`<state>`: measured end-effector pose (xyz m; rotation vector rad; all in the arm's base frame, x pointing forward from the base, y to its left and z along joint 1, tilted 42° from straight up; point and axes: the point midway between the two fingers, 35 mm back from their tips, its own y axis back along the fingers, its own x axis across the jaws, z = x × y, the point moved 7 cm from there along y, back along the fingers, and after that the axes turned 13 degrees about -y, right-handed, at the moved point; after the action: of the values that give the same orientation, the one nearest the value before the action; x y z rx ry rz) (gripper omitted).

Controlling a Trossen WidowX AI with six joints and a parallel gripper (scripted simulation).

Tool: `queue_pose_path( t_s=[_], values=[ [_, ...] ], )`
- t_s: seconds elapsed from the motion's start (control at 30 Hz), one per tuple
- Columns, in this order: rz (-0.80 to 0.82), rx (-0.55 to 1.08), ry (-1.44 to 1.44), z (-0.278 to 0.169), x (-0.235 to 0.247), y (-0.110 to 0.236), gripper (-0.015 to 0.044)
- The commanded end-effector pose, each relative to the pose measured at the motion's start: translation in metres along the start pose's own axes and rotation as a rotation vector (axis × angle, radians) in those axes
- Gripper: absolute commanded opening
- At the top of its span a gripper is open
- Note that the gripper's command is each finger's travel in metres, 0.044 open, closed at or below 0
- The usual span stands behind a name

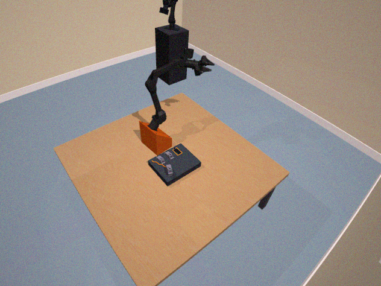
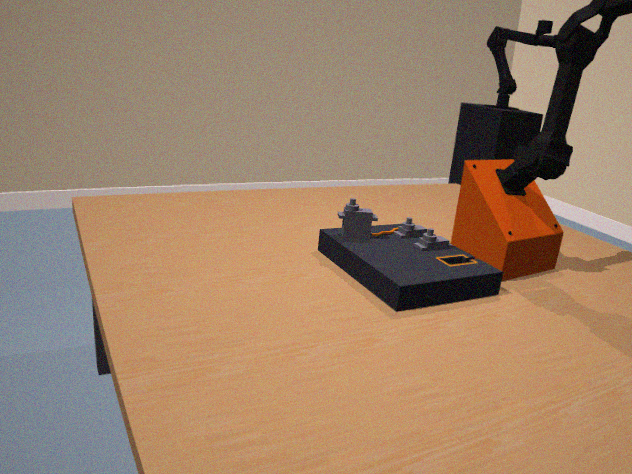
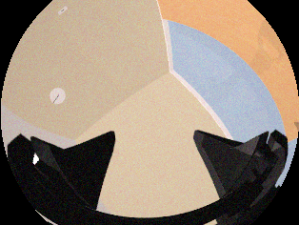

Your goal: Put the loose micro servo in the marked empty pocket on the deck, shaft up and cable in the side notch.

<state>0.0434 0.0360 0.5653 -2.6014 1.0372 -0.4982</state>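
1. At about 9 o'clock on the deck (image 2: 408,278), the loose micro servo (image 2: 355,220) is standing tall on the top face, a grey blocky body with a stubby shaft on top; an orange cable (image 2: 383,232) is snaking from it toward 3 o'clock.
2. Two seated servos (image 2: 418,233) are sitting low just beside the cable's far end, only their ears and shafts showing.
3. The marked pocket (image 2: 455,260), an orange-outlined rectangular hole, is lying open near the deck's 3 o'clock corner, close to the orange wedge pedestal (image 2: 530,244) on the wood-grain bench (image 2: 255,357).
4. The end effector (image 1: 205,66) is hanging released and empty, high above and well apart from the deck, its dark pointed fingers spread wide.
5. Risks, as I judge them: gripping the servo askew could be tipping it, the limp cable could be snagging a seated neighbour or missing the notch, and the nearby pedestal could be crowding the descent.
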Motion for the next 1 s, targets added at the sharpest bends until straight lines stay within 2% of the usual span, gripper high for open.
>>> queue_pose_path(
  t_s=[0.0,0.2,0.6,0.97],
  values=[
    [0.000,-0.001,0.003,0.000,0.000,0.000,0.0426],
    [0.001,-0.034,0.070,0.007,-0.007,-0.010,0.0440],
    [-0.012,-0.184,0.352,0.042,-0.028,-0.055,0.0440],
    [-0.069,-0.361,0.627,0.093,-0.035,-0.101,0.0440]
  ],
)
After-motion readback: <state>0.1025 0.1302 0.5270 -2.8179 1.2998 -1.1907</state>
